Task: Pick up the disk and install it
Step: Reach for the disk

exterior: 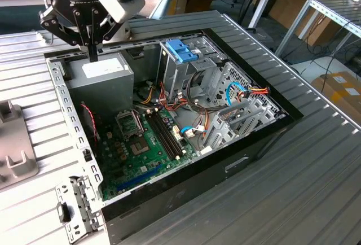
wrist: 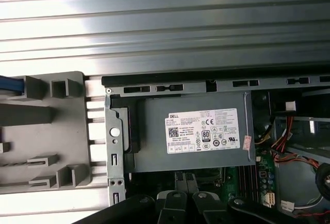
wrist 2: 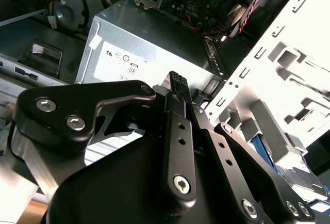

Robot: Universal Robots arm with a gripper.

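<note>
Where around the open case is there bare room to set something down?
The ribbed table is bare on the exterior view's right of the case and along its near side. Inside it is crowded: power supply, board, cables, drive cage. On the exterior view's left, a grey fixture takes up the table edge; the gripper hangs above the power supply.

Open black computer case [exterior: 186,188] on ribbed grey metal table [exterior: 304,160].
Black robot gripper [exterior: 92,55], fingers together, hangs over the grey metal power-supply box [exterior: 104,73].
</note>
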